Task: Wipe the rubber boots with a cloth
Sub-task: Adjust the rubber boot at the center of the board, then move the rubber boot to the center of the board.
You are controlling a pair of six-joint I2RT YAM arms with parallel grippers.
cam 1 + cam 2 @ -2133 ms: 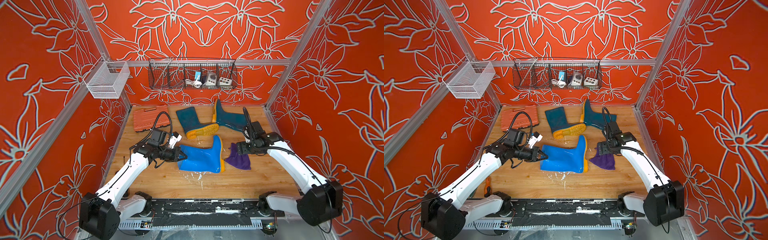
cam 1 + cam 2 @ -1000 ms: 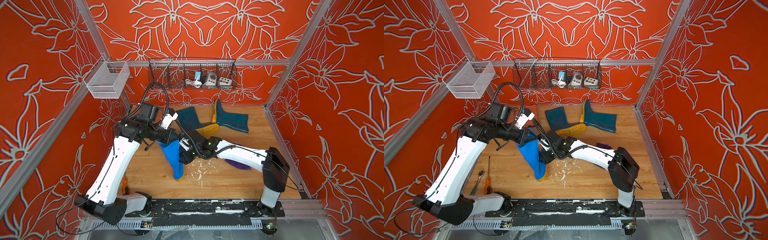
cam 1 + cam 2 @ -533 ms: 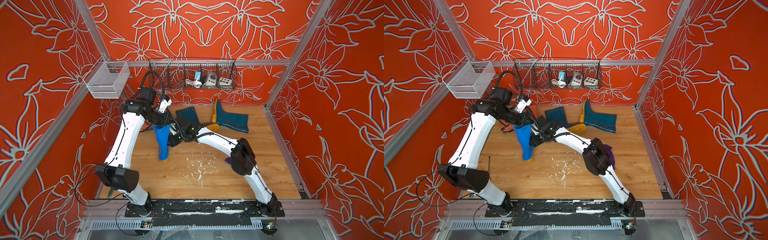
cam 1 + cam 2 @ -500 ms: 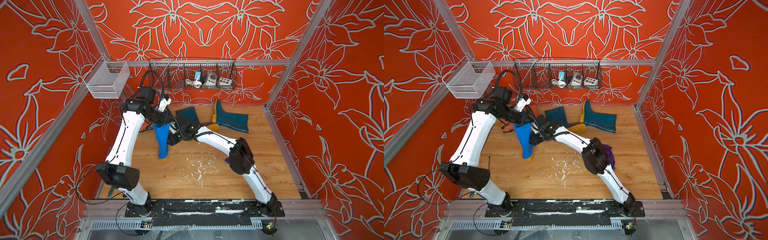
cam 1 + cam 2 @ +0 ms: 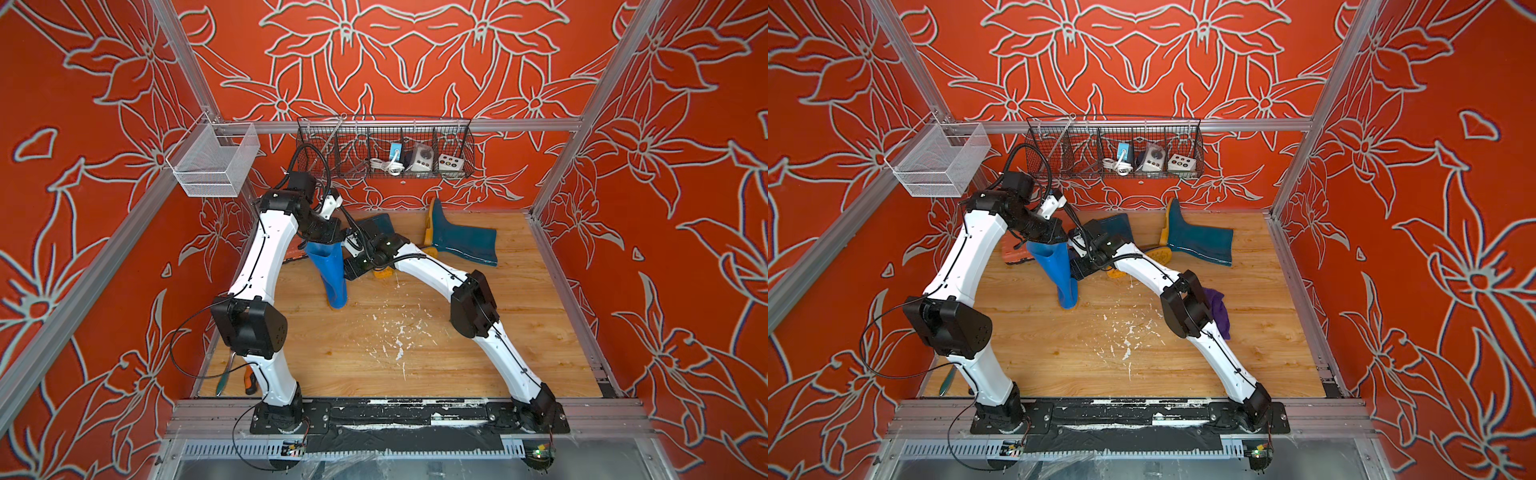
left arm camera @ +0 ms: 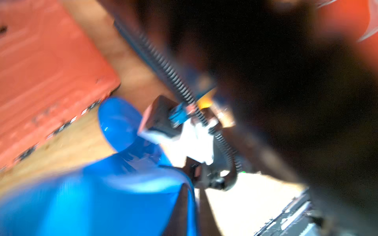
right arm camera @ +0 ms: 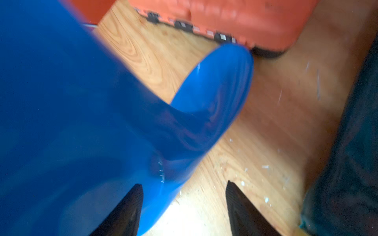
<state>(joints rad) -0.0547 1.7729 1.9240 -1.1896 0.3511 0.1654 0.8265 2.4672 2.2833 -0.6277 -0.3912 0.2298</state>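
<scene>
Though blur hides any lettering, the blue boot [image 5: 331,274] stands upright.

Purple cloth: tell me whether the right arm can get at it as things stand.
Probably yes, but not directly. The cloth lies on the floor beside the right arm's elbow, while the right gripper stands open at the blue boot; it must fold back first.
</scene>
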